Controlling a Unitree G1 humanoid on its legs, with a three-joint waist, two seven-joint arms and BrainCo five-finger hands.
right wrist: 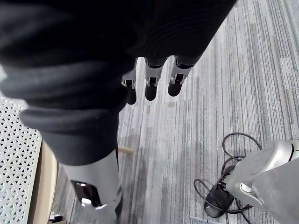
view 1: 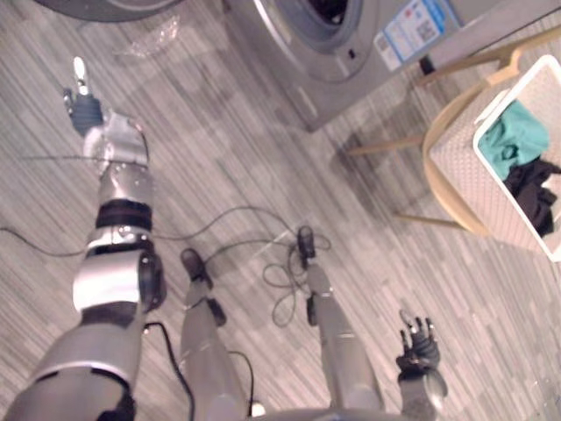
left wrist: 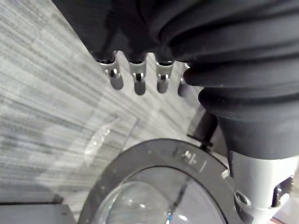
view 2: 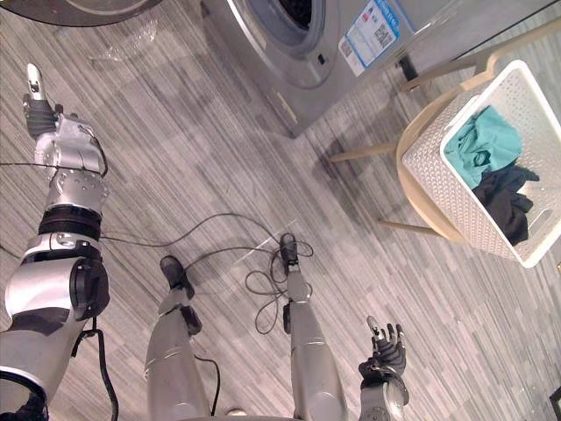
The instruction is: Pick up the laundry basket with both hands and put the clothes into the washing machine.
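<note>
A white perforated laundry basket [view 2: 429,163] stands on a wooden chair [view 2: 410,197] at the right. In it lie a teal garment [view 2: 479,143] and a dark one [view 2: 506,200]. The grey washing machine [view 1: 351,48] is at the top centre, its round opening [view 2: 294,13] facing the floor space. My left hand [view 1: 84,107] reaches out at the far left, fingers [left wrist: 136,79] straight and holding nothing. My right hand [view 2: 383,353] hangs low at the bottom right, well short of the basket, with relaxed fingers [right wrist: 149,87] over bare floor.
The machine's round glass door [left wrist: 154,186] stands open at the top left, close beyond my left hand. A clear plastic sheet [view 1: 151,39] lies on the striped grey floor near it. The chair's legs [view 2: 361,153] point toward the machine.
</note>
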